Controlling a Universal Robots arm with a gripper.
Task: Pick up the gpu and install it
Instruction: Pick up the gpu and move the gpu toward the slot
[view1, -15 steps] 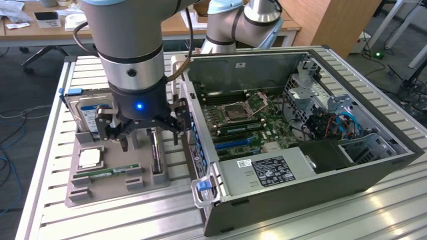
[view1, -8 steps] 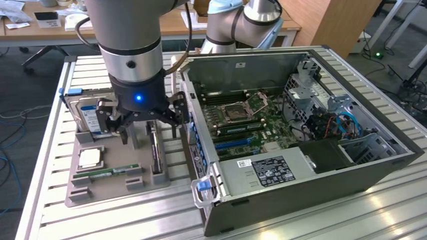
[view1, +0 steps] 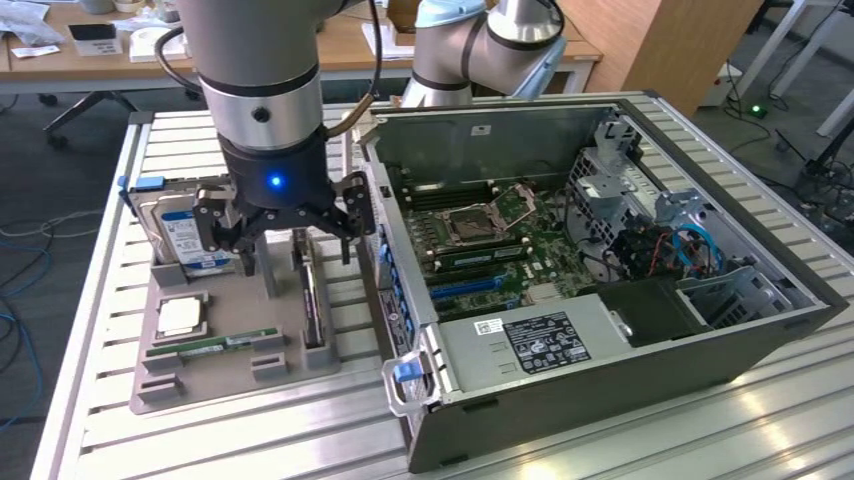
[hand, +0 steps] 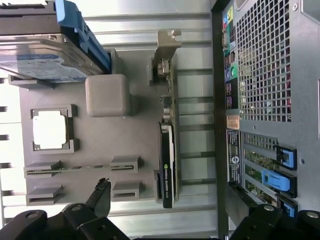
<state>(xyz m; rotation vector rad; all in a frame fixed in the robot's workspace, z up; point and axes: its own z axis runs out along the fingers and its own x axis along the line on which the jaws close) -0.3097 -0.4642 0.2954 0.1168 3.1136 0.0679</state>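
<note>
End effector (view1: 296, 250) spread (black), over upright gpu (hand: 167, 160)

A robotics lab: a Universal Robots arm (view1: 260, 90) hangs over a slatted aluminium table (view1: 267, 440) that bears an opened desktop computer tower (view1: 747, 335) and a grey parts fixture (view1: 234, 378). Behind it are a second robot arm (view1: 487, 40), wooden desks (view1: 350, 52) and loose cables (view1: 27, 232) on the floor.

The arm (view1: 254, 70) points straight down, its fingers (view1: 358, 208) spread wide apart.
</note>
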